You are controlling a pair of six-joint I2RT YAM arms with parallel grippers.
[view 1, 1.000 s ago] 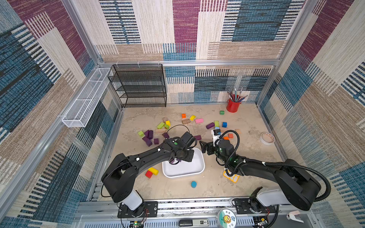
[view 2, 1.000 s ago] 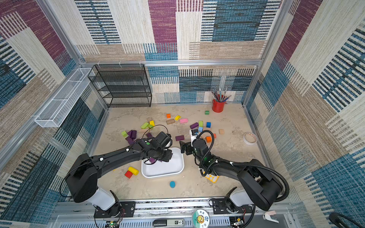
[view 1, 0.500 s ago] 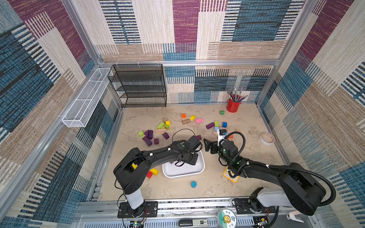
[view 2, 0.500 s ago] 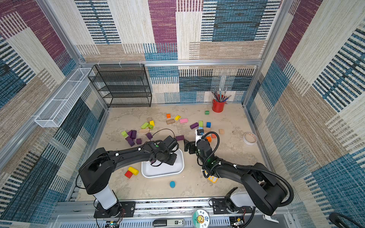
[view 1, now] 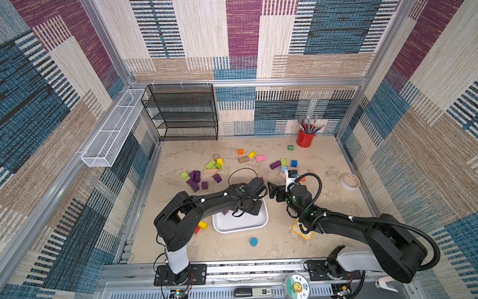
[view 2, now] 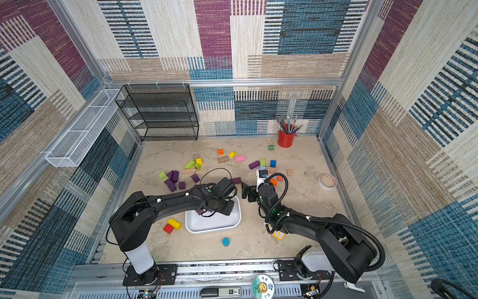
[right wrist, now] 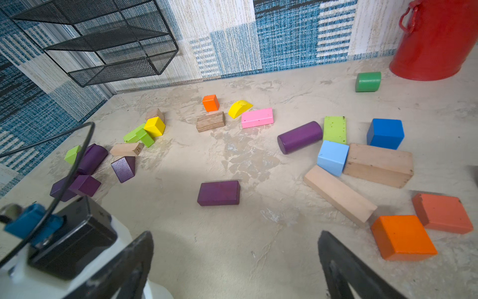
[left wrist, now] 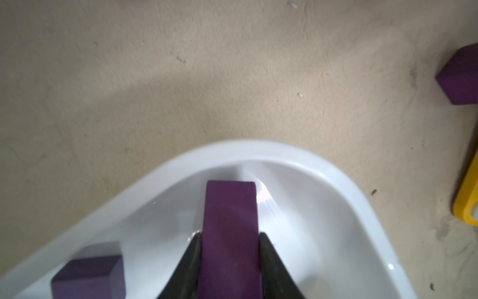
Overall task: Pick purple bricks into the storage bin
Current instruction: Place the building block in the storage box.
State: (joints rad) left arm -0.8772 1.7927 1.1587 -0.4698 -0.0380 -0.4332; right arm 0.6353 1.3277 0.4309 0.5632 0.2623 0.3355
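While the left gripper hangs low over the storage bin in both top views, the right gripper sits just beyond the bin's far corner. Most purple bricks lie loose on the tabletop.

From the left wrist, the jaws clamp a purple bar whose tip is down inside the bin's rounded corner, beside one purple block already in. So this looks like the drop-off step, and the next move should only need the jaws to part and the arm to lift clear.

From the right wrist, the right gripper's jaws stand wide and empty. A flat purple brick lies ahead on the tabletop, apart from its neighbours, and is probably the next pick, calling for a reach forward and down.
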